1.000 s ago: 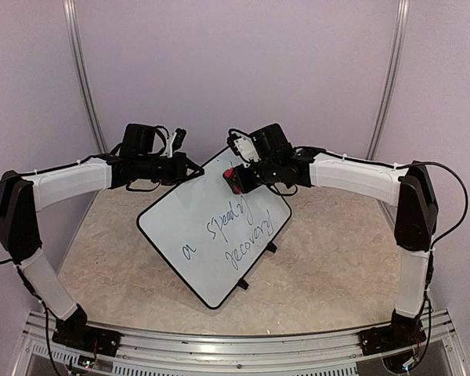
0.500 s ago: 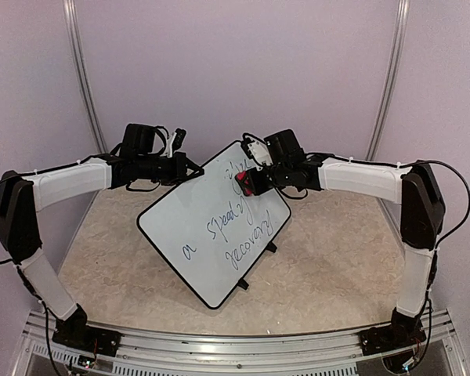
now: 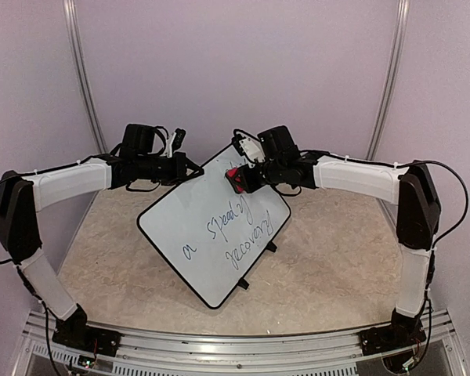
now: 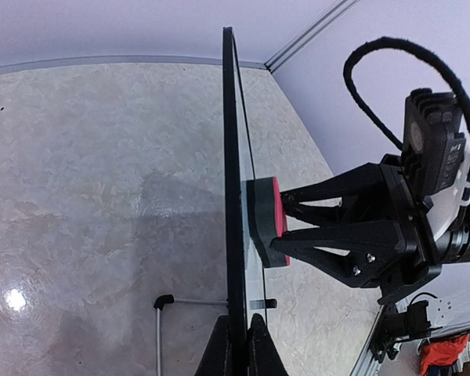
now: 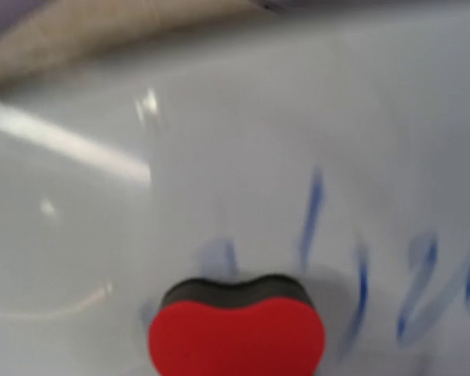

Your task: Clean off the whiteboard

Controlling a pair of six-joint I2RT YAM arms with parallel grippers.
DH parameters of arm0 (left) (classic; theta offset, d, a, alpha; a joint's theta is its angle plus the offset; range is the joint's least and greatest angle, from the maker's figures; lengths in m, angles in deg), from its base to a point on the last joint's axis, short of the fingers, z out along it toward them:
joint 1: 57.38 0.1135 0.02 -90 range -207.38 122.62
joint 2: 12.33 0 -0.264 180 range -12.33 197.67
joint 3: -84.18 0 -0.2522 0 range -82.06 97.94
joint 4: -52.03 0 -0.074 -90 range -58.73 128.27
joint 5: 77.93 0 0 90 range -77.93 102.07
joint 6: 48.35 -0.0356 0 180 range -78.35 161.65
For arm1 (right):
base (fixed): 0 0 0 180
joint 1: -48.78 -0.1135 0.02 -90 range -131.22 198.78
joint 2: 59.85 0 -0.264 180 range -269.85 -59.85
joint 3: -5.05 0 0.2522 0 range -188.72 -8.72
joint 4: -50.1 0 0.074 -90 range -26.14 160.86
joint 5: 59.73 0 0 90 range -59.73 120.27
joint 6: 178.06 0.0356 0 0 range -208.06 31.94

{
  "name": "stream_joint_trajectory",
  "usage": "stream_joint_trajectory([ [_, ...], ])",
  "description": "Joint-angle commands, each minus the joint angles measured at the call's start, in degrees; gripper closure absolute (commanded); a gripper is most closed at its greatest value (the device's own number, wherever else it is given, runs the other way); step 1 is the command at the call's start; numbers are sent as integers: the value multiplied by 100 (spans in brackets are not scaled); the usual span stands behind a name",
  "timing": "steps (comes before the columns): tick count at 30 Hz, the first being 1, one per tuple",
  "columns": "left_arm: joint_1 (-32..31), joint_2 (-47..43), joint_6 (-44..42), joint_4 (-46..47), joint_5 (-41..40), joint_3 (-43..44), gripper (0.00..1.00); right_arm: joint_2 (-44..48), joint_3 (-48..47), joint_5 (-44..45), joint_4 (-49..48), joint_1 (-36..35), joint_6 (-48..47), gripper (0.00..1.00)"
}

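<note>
The whiteboard (image 3: 207, 243) stands tilted on the table, with blue handwriting across its middle and lower part. My left gripper (image 3: 189, 168) is shut on its upper left rim. In the left wrist view the whiteboard (image 4: 231, 157) shows edge-on, and the left gripper (image 4: 236, 348) pinches its black rim. My right gripper (image 3: 241, 178) is shut on a red eraser (image 3: 232, 175) with a dark pad, pressed flat against the board near its top corner. The right wrist view shows the eraser (image 5: 236, 333) on the whiteboard (image 5: 219, 102), with smeared blue strokes (image 5: 309, 211) just to its right.
The board's small black feet (image 3: 271, 247) rest on the marbled tabletop (image 3: 337, 266). A wire leg with a black tip (image 4: 161, 301) sticks out behind the board. Lilac walls with metal rails (image 3: 82, 78) close in the back and sides.
The right gripper swept the eraser to the right along the board's top edge and then back left to about where it was. The left gripper and the board stayed still.
</note>
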Motion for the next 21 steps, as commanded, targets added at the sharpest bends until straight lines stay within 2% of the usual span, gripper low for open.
stream_joint_trajectory([
  [1, -196, -23, -501, 160, 411, -125, 100, -552, -769, -36, 205, -117, -142, 75],
  [5, -194, 1, -501, 152, 416, -117, 100, -627, -914, -111, 334, -118, -148, 75],
  [15, -198, 12, -475, 178, 443, -116, 100, 74, 644, 76, 125, -352, -196, 75],
  [21, -200, 13, -466, 176, 434, -134, 100, -45, 402, 104, 157, -323, -190, 75],
])
